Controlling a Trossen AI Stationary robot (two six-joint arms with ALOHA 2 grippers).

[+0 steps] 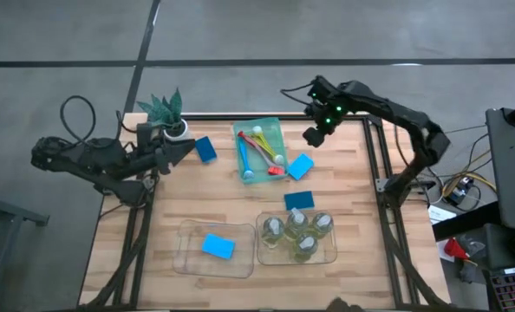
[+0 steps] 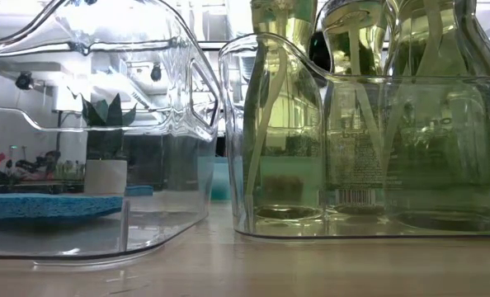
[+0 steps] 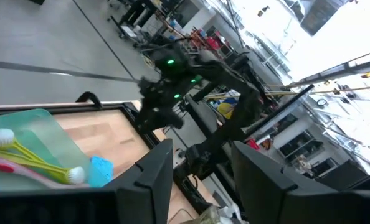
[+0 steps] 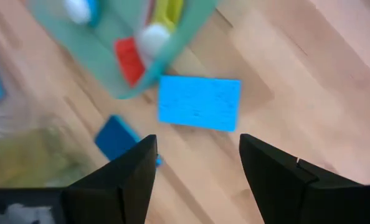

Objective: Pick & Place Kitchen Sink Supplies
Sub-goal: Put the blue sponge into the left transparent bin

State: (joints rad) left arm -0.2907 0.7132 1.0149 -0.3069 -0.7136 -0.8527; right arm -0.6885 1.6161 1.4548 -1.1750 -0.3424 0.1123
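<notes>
The right gripper (image 1: pixel 315 136) hangs with jaws parted and empty near the worktop's far right corner, above a loose blue sponge (image 4: pixel 199 102) beside the green tray (image 1: pixel 270 130) of brushes (image 1: pixel 259 154). The left gripper (image 1: pixel 186 147) waits parted and empty by the far left edge. Four bottles (image 1: pixel 299 232) fill one clear bin, one sponge the other (three sponges apparently remain).

1. A blue sponge (image 4: pixel 199 103) lies flat on the wooden desk (image 4: pixel 309 81), center frame.
2. A green tray (image 4: pixel 119 59) holding brushes (image 4: pixel 149 34) sits upper left.
3. The right end effector (image 4: pixel 197 177) has its fingers (image 4: pixel 126 177) apart and empty.
</notes>
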